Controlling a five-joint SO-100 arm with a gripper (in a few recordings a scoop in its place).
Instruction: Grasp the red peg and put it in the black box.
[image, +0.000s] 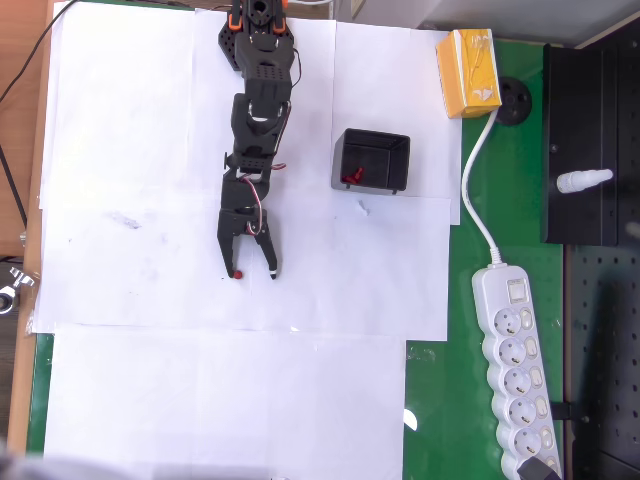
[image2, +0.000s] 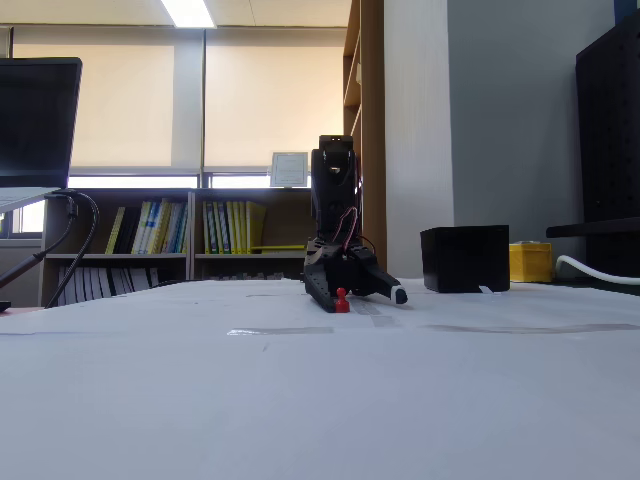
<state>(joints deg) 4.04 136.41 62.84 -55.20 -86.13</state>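
A tiny red peg stands upright on the white paper; it is a small red figure in the fixed view. My gripper is down at table level and open, its fingers either side of the peg, which sits close to the picture-left finger. The fixed view shows the gripper with a white-tipped finger to the right of the peg. The black box stands to the upper right of the gripper, with red pegs lying inside. It is also in the fixed view.
A yellow carton lies beyond the box at the top right. A white power strip and its cable run down the green mat on the right. A large black panel fills the far right edge. White paper sheets cover the table.
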